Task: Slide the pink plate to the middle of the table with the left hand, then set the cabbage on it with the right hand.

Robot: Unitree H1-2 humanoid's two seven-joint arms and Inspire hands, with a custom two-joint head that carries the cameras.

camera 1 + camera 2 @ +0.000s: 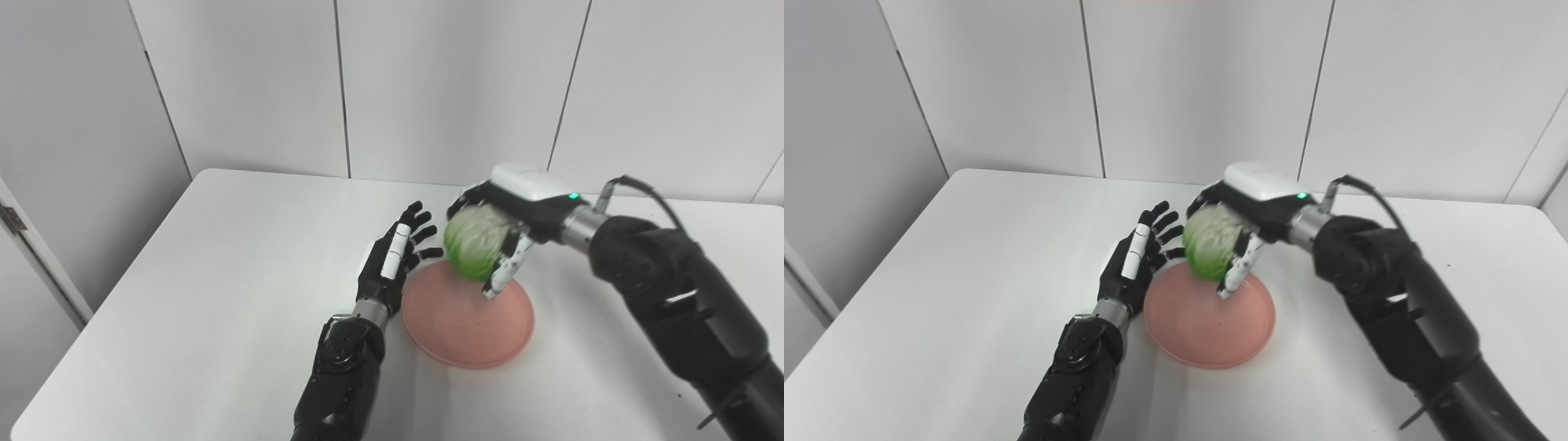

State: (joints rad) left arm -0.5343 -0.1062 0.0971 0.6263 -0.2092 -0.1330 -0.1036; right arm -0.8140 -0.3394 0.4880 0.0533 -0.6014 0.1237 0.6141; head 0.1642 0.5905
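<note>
The pink plate (465,318) lies flat near the middle of the white table (202,288). My right hand (511,220) is shut on the green cabbage (474,240) and holds it just above the plate's far edge, with one finger pointing down toward the plate. My left hand (395,257) is open with fingers spread, resting on its edge at the plate's left rim; whether it touches the rim I cannot tell. In the right eye view, the cabbage (1213,242) hangs over the plate (1209,324).
The table's back edge meets a white panelled wall (429,86). A gap and a door panel (24,245) lie past the table's left edge.
</note>
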